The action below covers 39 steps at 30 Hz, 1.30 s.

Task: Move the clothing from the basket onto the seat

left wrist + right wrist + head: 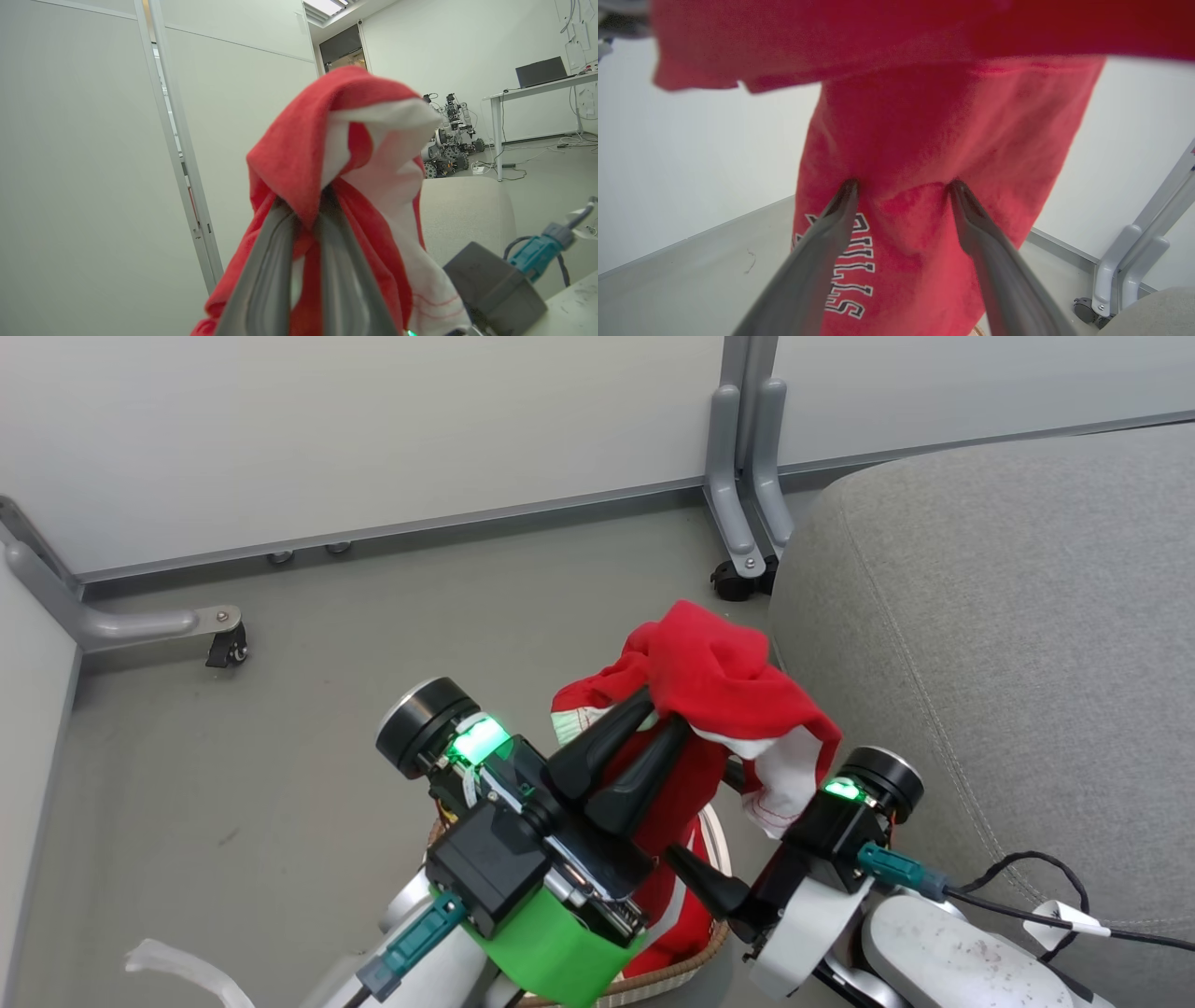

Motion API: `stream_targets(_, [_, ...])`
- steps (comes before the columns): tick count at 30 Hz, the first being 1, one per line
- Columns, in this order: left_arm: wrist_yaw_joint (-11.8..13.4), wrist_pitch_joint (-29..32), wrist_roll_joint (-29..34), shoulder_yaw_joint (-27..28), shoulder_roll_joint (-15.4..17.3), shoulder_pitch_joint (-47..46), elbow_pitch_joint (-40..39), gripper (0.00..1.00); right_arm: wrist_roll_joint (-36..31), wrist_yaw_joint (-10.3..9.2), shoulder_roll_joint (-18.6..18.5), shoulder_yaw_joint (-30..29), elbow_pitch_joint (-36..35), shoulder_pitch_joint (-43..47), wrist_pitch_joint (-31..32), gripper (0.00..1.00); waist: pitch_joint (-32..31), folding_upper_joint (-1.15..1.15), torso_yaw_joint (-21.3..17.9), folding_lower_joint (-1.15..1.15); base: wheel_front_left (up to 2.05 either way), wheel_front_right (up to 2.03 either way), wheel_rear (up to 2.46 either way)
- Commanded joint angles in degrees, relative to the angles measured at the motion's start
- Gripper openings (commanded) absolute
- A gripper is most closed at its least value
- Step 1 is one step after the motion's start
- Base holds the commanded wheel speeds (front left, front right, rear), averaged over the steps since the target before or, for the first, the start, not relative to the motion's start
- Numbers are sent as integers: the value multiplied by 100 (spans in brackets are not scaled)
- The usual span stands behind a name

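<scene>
Red clothing (709,681) hung pinched in the clenched left gripper (661,711), its lower end (lettered) trailing into the basket (691,969); the right gripper (902,184) stood spread wide against the fabric, beside the grey seat (1008,644).

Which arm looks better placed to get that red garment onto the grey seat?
Left, likely: the left gripper is shut on the red garment, held above the basket beside the seat. The right gripper stands open, merely touching the hanging cloth.
</scene>
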Motion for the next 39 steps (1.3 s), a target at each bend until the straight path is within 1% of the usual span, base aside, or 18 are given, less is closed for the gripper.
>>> stream_targets(1, [-16,3,-47,-34,38,-63,8,0,35,0,48,21,51,-79,-16,100,-9,0,15,0,0,0,0])
stream_targets(16, [-17,3,-140,-329,-8,-119,29,0,101,0,488,165,494,-278,-16,100,-24,0,135,0,0,0,0])
stream_targets(24, [-17,3,-162,-380,-9,-170,45,0,168,0,572,235,567,-385,-16,100,23,0,185,0,0,0,0])
stream_targets(25, [-16,3,-172,-376,-10,-175,46,0,172,0,584,214,539,-387,-16,0,29,0,194,0,0,0,0])
stream_targets(32, [-16,3,-174,-334,-23,-174,40,0,199,0,589,116,452,-298,-16,0,49,0,233,0,0,0,0])
stream_targets(39, [-17,3,-162,-240,12,-120,26,0,140,0,634,-220,408,-147,-16,0,52,0,219,0,0,0,0])
